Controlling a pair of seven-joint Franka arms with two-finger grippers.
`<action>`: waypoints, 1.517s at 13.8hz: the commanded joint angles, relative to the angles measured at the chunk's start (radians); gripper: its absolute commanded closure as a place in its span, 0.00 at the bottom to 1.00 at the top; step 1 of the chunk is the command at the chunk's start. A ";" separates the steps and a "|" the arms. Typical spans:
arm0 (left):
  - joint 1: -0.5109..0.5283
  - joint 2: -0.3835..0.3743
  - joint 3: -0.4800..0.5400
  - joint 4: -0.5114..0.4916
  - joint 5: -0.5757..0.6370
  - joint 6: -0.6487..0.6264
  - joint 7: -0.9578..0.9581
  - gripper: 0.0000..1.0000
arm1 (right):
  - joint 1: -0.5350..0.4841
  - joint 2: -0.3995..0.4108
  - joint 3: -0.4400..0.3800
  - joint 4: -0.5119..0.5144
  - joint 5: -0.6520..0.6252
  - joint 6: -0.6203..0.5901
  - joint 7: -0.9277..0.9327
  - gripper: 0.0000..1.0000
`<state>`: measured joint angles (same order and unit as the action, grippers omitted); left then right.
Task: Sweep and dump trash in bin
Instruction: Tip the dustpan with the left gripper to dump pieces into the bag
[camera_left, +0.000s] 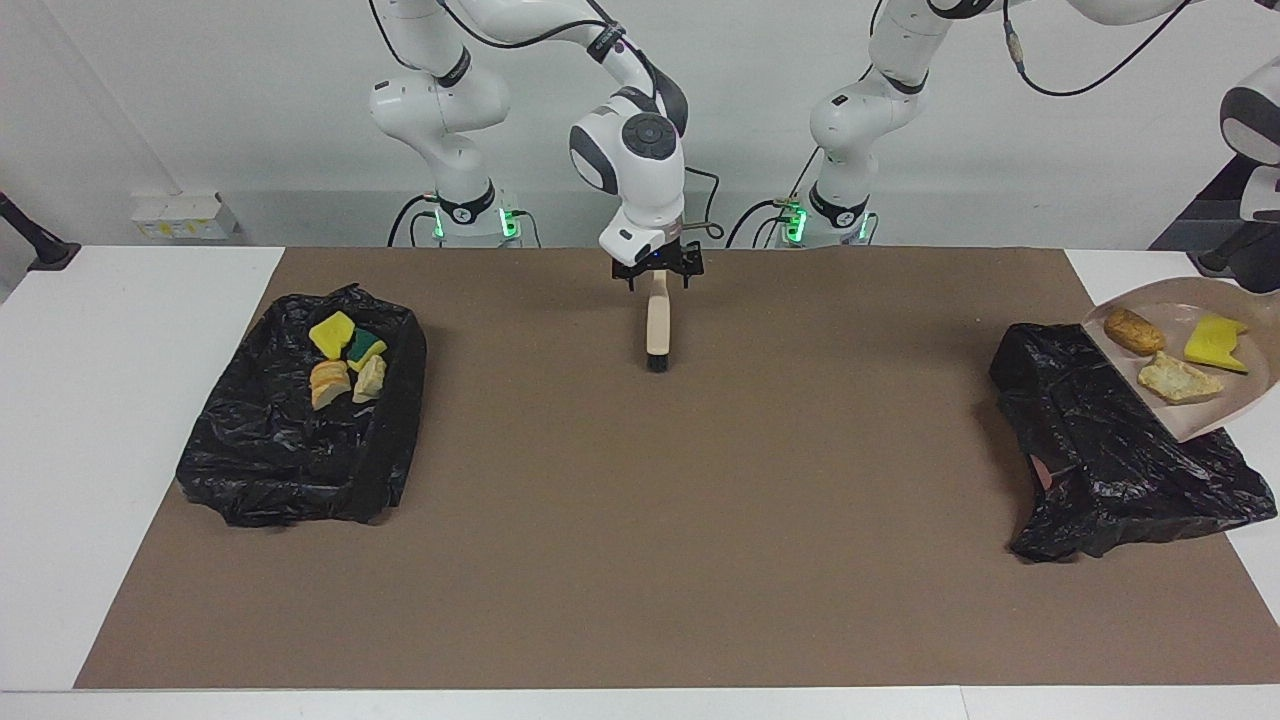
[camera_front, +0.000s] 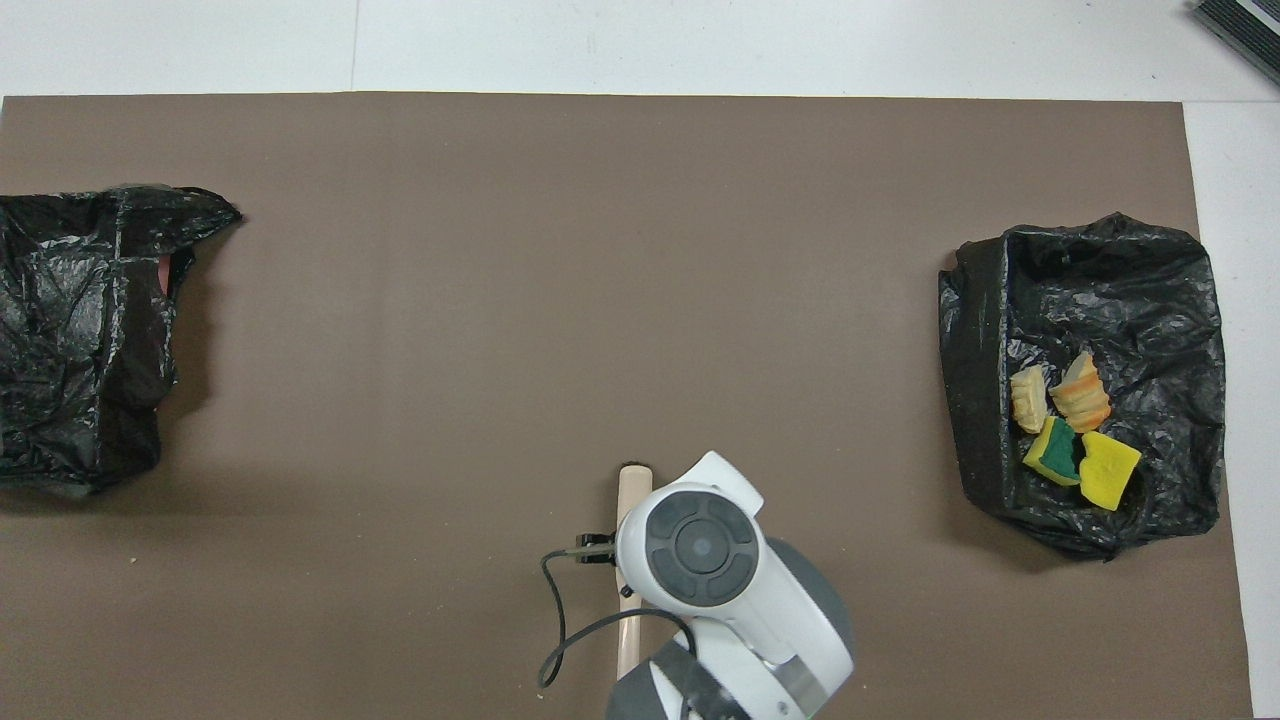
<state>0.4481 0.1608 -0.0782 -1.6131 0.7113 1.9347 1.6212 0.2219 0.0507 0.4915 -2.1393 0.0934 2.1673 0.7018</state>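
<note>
Two black bags (camera_left: 300, 440) on brown mat (camera_left: 640, 520), white wall (camera_left: 200, 100); right fingers (camera_left: 628, 274) wide over brush (camera_left: 657, 330), left fingers closed.

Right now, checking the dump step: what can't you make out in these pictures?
- Left gripper: past the facing view's edge, absent overhead; its hold on the beige plastic dustpan is unseen.
- Right gripper: hidden overhead by its own wrist.
- Beige brush handle: partly covered overhead by that wrist.
</note>
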 joint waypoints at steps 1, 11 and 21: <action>-0.049 -0.049 0.009 -0.086 0.143 0.017 -0.136 1.00 | -0.010 -0.009 -0.101 0.044 -0.059 0.000 -0.076 0.00; -0.127 -0.104 -0.009 -0.027 0.367 -0.092 -0.175 1.00 | -0.082 -0.055 -0.461 0.248 -0.133 -0.248 -0.546 0.00; -0.339 -0.106 -0.015 -0.083 -0.338 -0.232 -0.652 1.00 | -0.095 -0.109 -0.672 0.473 -0.116 -0.564 -0.788 0.00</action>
<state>0.1905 0.0666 -0.1048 -1.6656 0.4302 1.7286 1.1165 0.1360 -0.0704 -0.1695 -1.6848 -0.0246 1.6271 -0.0508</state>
